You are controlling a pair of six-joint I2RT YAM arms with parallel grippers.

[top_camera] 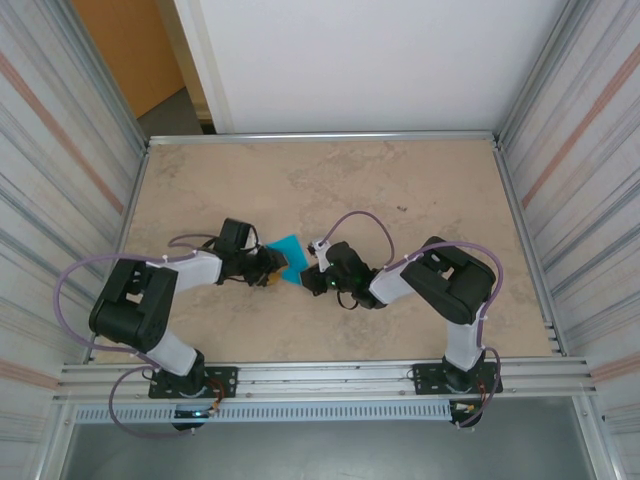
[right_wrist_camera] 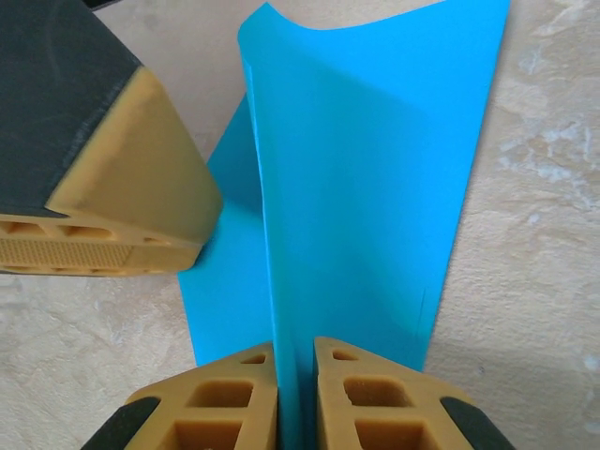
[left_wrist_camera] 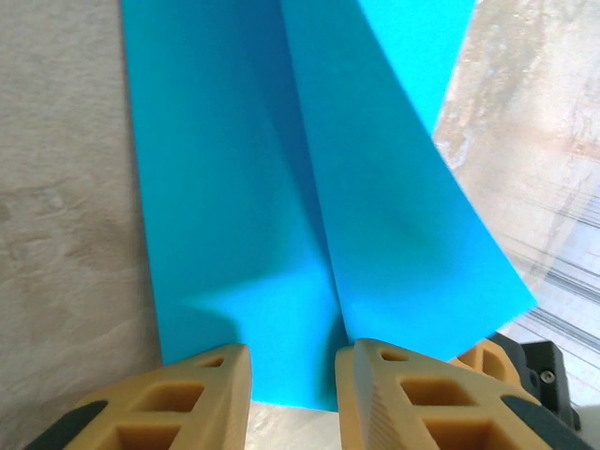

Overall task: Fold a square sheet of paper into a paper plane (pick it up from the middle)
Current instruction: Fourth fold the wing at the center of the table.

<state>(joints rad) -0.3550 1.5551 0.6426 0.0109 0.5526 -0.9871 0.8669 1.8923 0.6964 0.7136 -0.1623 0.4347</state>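
Top view:
- Square sheet of paper (top_camera: 288,256) is too small to read any crease.
- Its near corners are hidden under the left hand (top_camera: 268,266) and right hand (top_camera: 318,264).

Left wrist view:
- Sheet is cut off by the top edge.
- Its near edge is partly hidden behind the fingers (left_wrist_camera: 187,398), which run off the bottom edge.
- A further yellow finger (left_wrist_camera: 486,361) at lower right is mostly hidden behind sheet and own finger.
- Surface (left_wrist_camera: 534,141) on the right is blurred and washed out.

Right wrist view:
- The raised fold drops between the fingers (right_wrist_camera: 375,394), and its lower part is hidden there.
- The left hand's finger (right_wrist_camera: 122,178) is cut off by the left edge and covers part of the sheet.
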